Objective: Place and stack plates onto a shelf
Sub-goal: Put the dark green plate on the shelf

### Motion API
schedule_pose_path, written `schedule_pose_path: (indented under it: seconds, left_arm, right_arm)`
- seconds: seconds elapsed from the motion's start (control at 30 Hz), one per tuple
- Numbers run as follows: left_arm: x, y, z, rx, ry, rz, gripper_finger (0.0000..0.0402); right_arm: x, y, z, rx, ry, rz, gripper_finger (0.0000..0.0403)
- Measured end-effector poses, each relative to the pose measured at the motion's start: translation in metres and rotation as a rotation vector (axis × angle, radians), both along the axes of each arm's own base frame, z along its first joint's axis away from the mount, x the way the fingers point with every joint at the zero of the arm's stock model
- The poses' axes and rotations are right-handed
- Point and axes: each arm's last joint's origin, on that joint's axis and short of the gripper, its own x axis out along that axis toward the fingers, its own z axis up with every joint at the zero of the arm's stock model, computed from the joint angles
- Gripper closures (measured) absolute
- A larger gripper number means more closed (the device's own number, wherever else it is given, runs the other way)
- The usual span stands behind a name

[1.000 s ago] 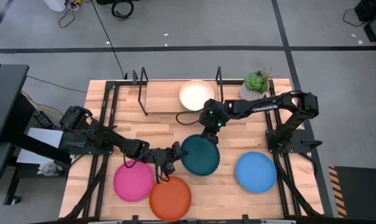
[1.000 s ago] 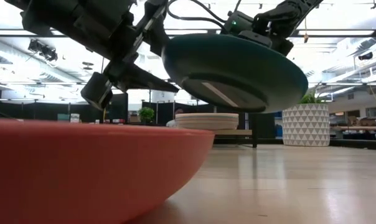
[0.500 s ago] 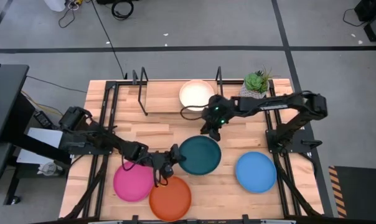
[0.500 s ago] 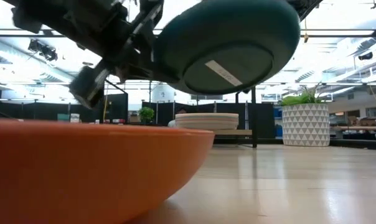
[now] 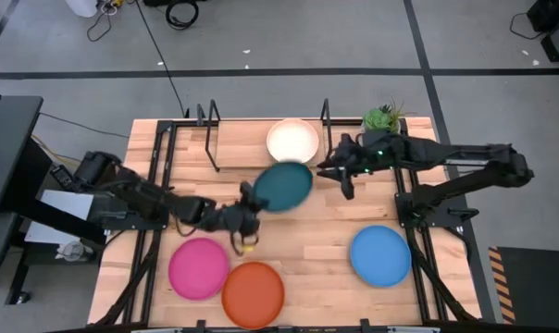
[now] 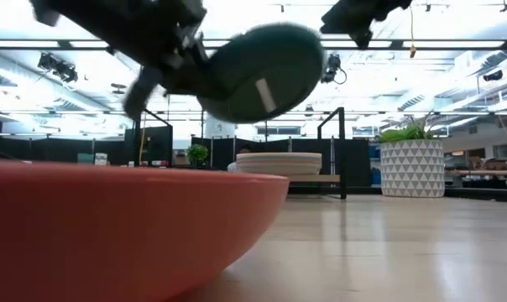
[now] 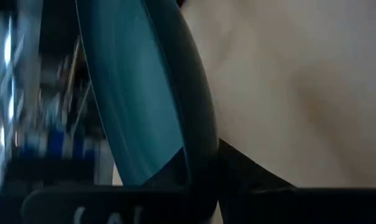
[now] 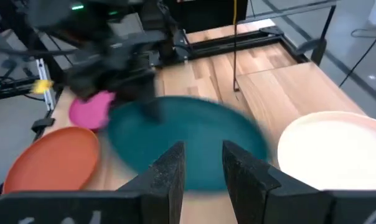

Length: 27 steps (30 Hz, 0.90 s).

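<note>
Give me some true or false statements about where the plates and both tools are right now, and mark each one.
1. The left tool holds the teal plate off the table. True.
2. The right tool grips the teal plate. False: it is open and apart from it.
3. The blue plate lies on the shelf. False: it lies on the table.
4. A pale stack rests on the shelf. True.
5. The magenta plate sits atop the orange plate. False: they lie side by side.
</note>
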Motion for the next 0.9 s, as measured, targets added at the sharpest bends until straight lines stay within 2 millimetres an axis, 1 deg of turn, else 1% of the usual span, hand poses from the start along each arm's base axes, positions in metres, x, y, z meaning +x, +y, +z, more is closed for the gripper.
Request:
schedule_pose_path:
  seconds: [0.13, 0.3, 0.5, 0.57, 0.63, 0.77, 0.9]
  left_arm:
    - [0.004, 0.039, -0.003, -0.022, -0.011, 0.208, 0.0359]
    - [0.007, 0.086, -0.007, -0.055, -0.042, 0.418, 0.0359]
    - [-0.001, 0.122, -0.013, -0.050, 0.012, 0.566, 0.0360]
    - [-0.005, 0.129, -0.019, -0.056, 0.063, 0.602, 0.0360]
    - [-0.007, 0.133, -0.026, -0.059, 0.110, 0.624, 0.0360]
    - [-0.013, 0.130, -0.037, -0.057, 0.216, 0.633, 0.0360]
    - [-0.016, 0.131, -0.040, -0.051, 0.243, 0.666, 0.0350]
  right_arm:
    - [-0.005, 0.011, 0.000, -0.035, 0.033, -0.016, 0.0290]
    - [0.002, 0.019, -0.011, -0.056, 0.103, -0.019, 0.0290]
    - [0.017, 0.021, -0.025, -0.057, 0.162, -0.006, 0.0290]
    - [0.020, 0.021, -0.028, -0.056, 0.175, -0.004, 0.0290]
    - [0.023, 0.021, -0.030, -0.055, 0.180, -0.003, 0.0290]
    - [0.026, 0.021, -0.033, -0.053, 0.184, 0.001, 0.0290]
    - [0.026, 0.021, -0.032, -0.053, 0.180, 0.001, 0.0290]
